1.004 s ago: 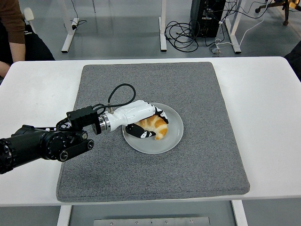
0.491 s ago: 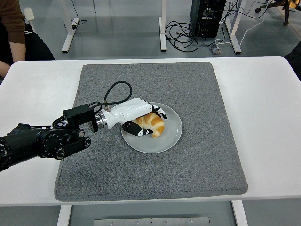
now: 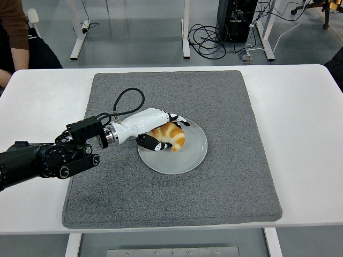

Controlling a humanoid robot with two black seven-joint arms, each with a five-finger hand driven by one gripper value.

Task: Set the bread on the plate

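You are working over a white surface (image 3: 300, 134) carrying a grey mat (image 3: 225, 176), and on that mat the plate (image 3: 195, 155) is sitting near the centre. The bread (image 3: 171, 135) is lying on the plate's left half, inside the rim, so by my reading the placing itself is as good as done and the step in hand is the release. Your left hand (image 3: 161, 131) is reaching in from the left edge and is cupping the bread: upper fingers (image 3: 179, 120) are arching over its top, lower ones are curling along its near side (whether they are gripping or only resting against the crust is hard to judge from this angle).

To finish well, be opening the fingers fully before you are drawing the arm away, so nothing is snagging the crust and dragging the bread toward the rim. Be lifting the hand a little as it is backing out leftward, since the lower fingers are lying low on the plate and could be nudging it across the mat. The right hand is not showing.
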